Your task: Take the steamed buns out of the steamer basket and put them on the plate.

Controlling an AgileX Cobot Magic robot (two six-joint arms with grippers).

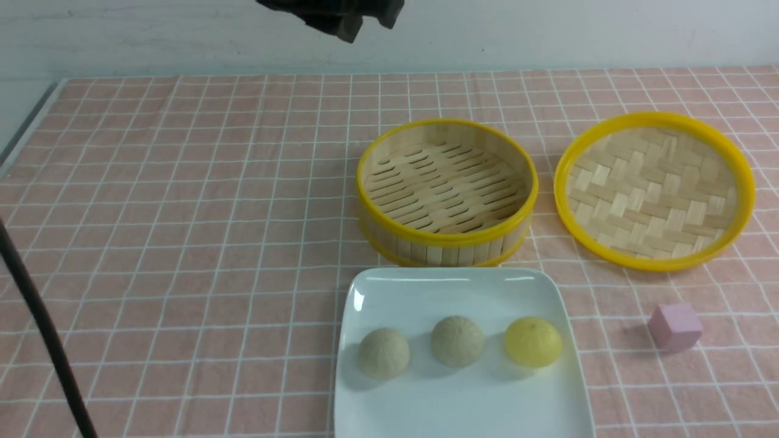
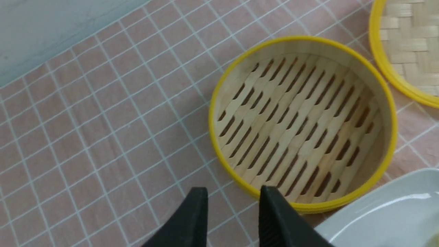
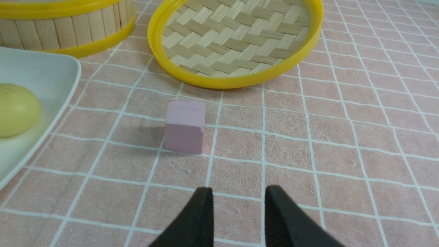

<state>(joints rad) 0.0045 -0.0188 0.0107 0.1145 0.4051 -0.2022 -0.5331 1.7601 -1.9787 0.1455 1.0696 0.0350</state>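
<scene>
Three steamed buns lie in a row on the white plate (image 1: 450,292): two beige ones (image 1: 383,353) (image 1: 457,340) and a yellow one (image 1: 532,342). Just behind the plate stands the steamer basket (image 1: 447,191), its slatted floor bare. In the left wrist view my left gripper (image 2: 235,188) hangs open above the cloth beside the basket's rim (image 2: 301,123), with nothing between its fingers. My right gripper (image 3: 239,188) is open over the cloth, a little short of the pink cube (image 3: 185,127). The yellow bun (image 3: 15,109) shows on the plate's edge (image 3: 37,72).
A shallow yellow-rimmed woven tray (image 1: 654,190) lies to the right of the basket. The pink cube (image 1: 674,326) sits right of the plate. A dark cable (image 1: 36,316) crosses the left edge, and a dark robot part (image 1: 335,15) hangs at the top. A pink checked cloth covers the table.
</scene>
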